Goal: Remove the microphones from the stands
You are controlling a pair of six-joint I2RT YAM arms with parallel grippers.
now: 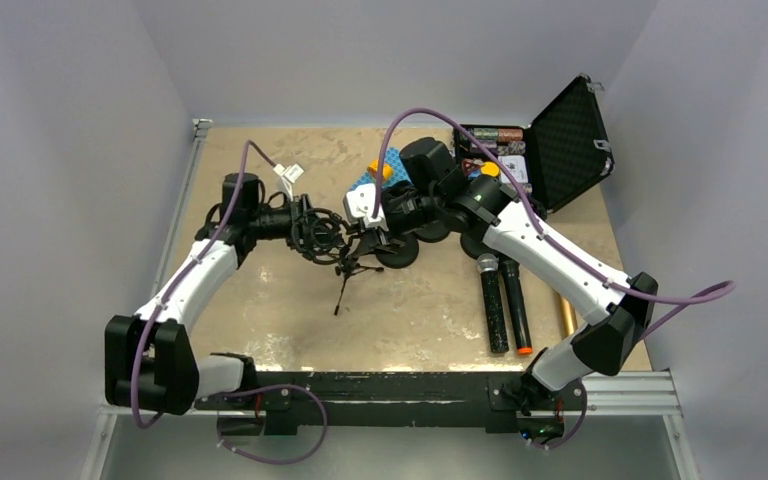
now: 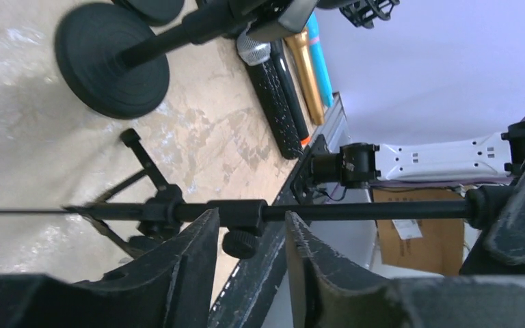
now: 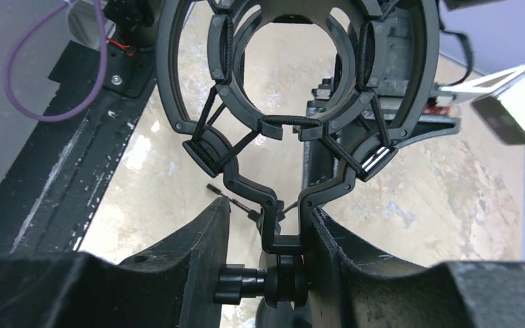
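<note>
Separation at the stand (image 2: 355,210) is judged the step in hand. The right tool (image 3: 268,213) is closed on the foot of the ring mount (image 3: 273,124), whose ring is seen empty. The left tool (image 2: 251,225) is parted narrowly, the stand's rod crossing just beyond its tips, nothing gripped. Two microphones (image 1: 490,300) are laid side by side on the bench (image 1: 290,310) by the right arm. Next, a firm left grip on the rod is called for.

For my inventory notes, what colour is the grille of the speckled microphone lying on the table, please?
The grille is silver mesh, seen best in the left wrist view.
</note>
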